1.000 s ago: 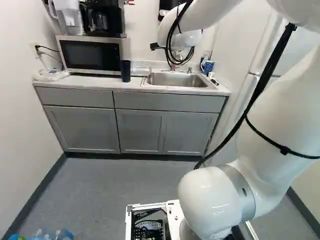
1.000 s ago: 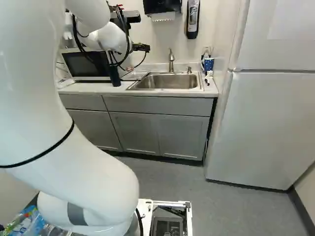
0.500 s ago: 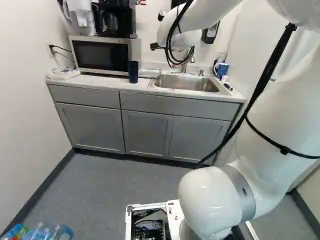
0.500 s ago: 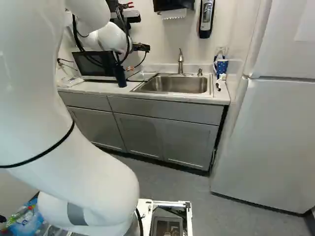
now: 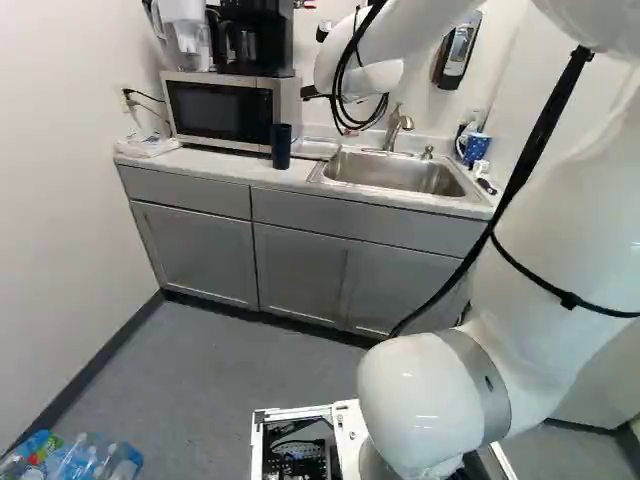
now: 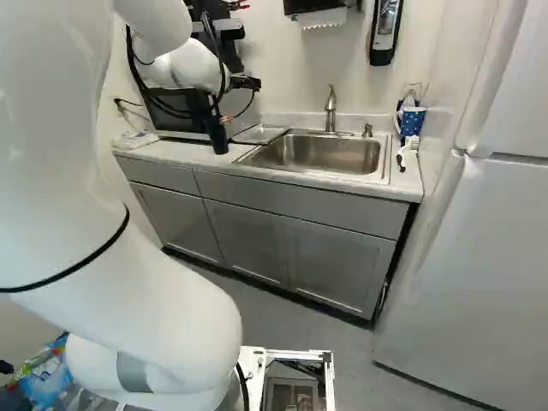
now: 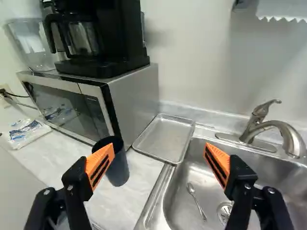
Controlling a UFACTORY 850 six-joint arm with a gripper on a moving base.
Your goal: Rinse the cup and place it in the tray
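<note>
Counter (image 5: 220, 174) and sink (image 5: 395, 173) had slid rightward in both base views since the earlier frames, because the base (image 5: 290, 412) had moved; the arm (image 6: 145, 291) held its pose on it. In the wrist view the gripper (image 6: 247, 83) had its fingers wide apart. The dark cup (image 7: 116, 167) stood upright on the counter beside the metal tray (image 7: 164, 137), beyond one orange fingertip (image 7: 100, 165), perhaps not quite touching it

microwave (image 5: 220, 108) along back edge of counter (image 5: 225, 168), coffee maker (image 5: 265, 35) and pitcher (image 7: 33, 43) on top, blue mug (image 6: 412, 122) near right edge
</note>
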